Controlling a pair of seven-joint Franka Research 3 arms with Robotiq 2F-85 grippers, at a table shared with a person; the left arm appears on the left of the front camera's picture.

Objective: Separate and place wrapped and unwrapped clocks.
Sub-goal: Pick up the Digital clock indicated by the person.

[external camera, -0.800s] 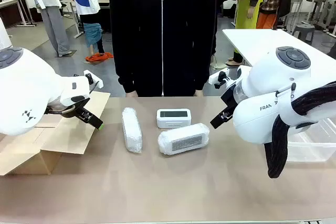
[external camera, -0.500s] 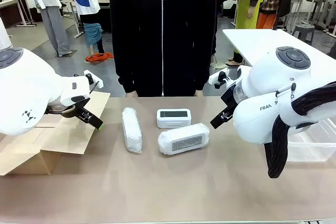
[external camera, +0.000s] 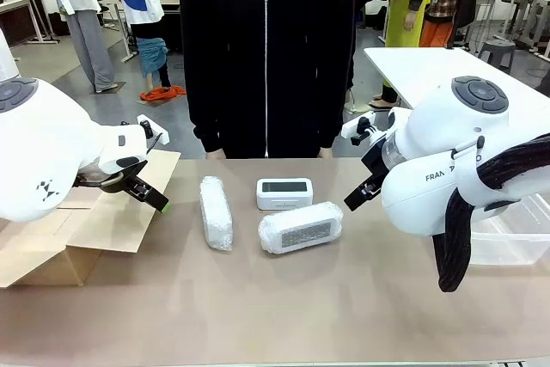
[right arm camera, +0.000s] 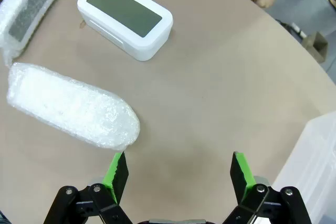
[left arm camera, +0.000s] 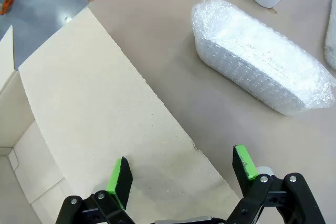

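Zero movement since earlier, left gripper (left arm camera: 181, 174) spread wide over box flap (left arm camera: 79, 103), holding nothing, right gripper (right arm camera: 178, 174) just as wide, empty, near wrapped clock (right arm camera: 71, 111)

The near half of the table (external camera: 284, 307) lay bare. Mid-table, a long wrapped bundle (external camera: 216, 212), a second wrapped bundle (external camera: 300, 228) and a bare clock (external camera: 284, 193) sat close together, with narrow gaps between. A cardboard box (external camera: 103, 221) blocked the left edge, a plastic bin (external camera: 516, 240) the right, and a person (external camera: 266, 58) the far side.

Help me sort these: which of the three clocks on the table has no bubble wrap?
The white clock with the grey display, nearest the person. The bundle left of it and the bundle in front of it are bubble-wrapped.
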